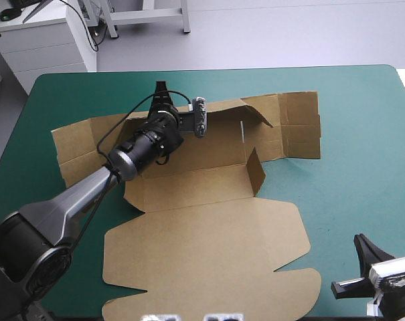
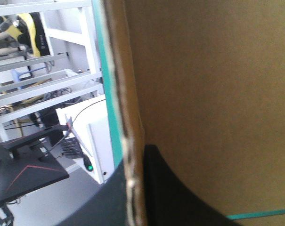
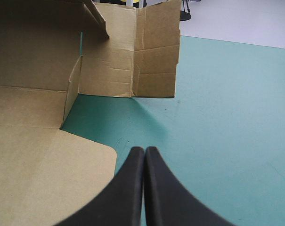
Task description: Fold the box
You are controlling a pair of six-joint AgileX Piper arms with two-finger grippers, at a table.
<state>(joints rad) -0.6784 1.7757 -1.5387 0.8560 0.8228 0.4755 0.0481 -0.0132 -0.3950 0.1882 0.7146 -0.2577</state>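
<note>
Across the middle of the worktop lies the box, its twelve-o'clock wall pinched by the left hand for folding, the right hand closed, empty, at five o'clock; next that wall likely needs lifting upright.

Box — brown cut board, partly raised. Lid lies flat on its near side. A short end wall stands at the right end of the floor. Beyond that wall a flap is tilted up, and flat panels spread to both far corners.

Left gripper — at the box's far edge, left of its middle. Its black fingers point away past that edge, and its arm crosses the box's left part.

Right gripper — off the box, well apart from its near right corner. The fingers are drawn to one point.

Table — teal-green cover showing around the box.
</note>
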